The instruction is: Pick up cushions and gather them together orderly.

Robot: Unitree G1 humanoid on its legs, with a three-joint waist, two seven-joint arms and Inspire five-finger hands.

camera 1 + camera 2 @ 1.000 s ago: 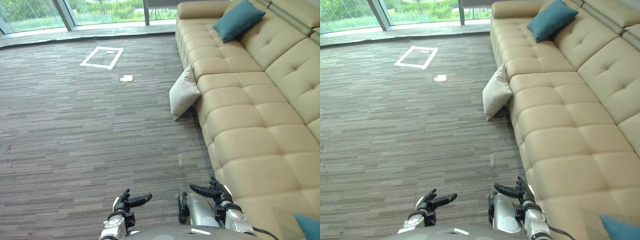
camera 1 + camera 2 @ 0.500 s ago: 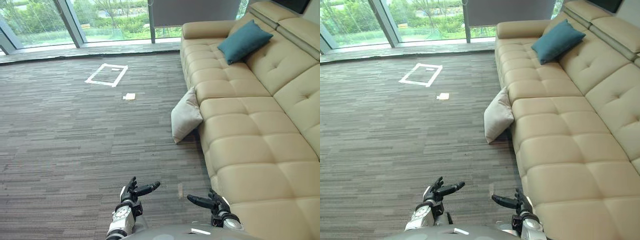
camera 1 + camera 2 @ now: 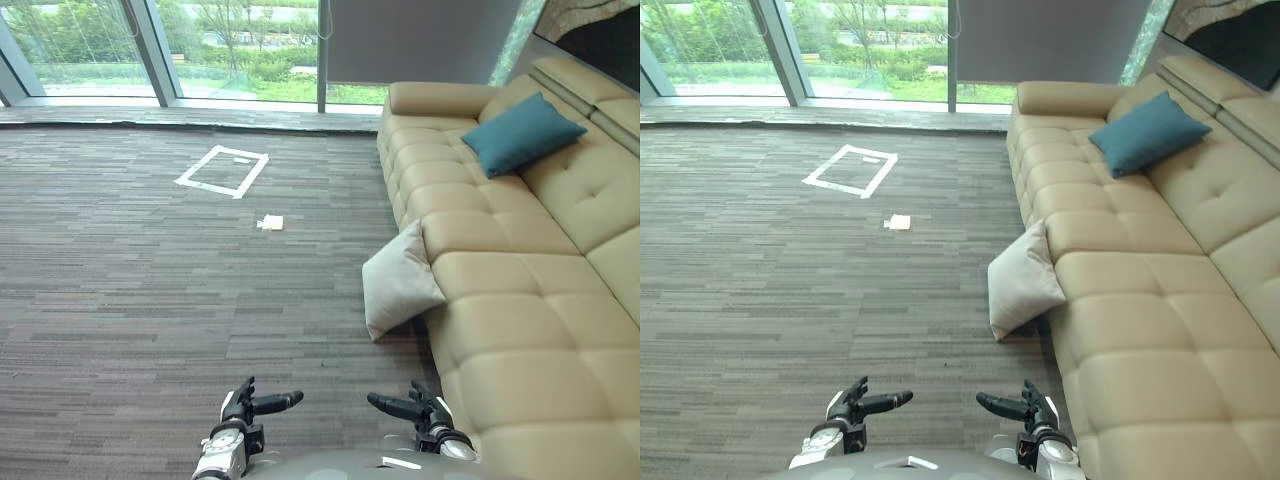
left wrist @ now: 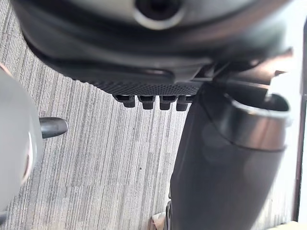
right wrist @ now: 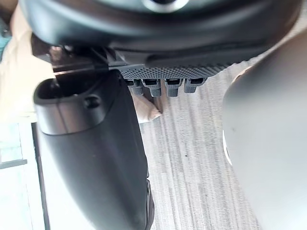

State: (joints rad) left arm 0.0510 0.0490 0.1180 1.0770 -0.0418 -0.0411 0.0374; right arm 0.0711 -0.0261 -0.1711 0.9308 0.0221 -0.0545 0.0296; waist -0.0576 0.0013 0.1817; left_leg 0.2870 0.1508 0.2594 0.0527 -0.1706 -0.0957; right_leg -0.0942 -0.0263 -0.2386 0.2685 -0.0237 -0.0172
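Nearby, a paper scrap (image 3: 270, 223) and taped square (image 3: 253, 176) lie beyond the pale cushion (image 3: 400, 285).

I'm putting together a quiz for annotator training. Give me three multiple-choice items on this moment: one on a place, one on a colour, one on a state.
1. Where is the pale cushion?
A on the carpet, leaning against the sofa front
B on the sofa seat
C in a hand

2. What colour is the far cushion, up on the sofa?
A red
B teal
C black

3. How are the robot's hands?
A left holds a cushion
B right holds a cushion
C both open, empty

Answers:
1 A, its lower corner rests on the carpet.
2 B, it is plainly teal.
3 C, the left hand and right hand show straight fingers.
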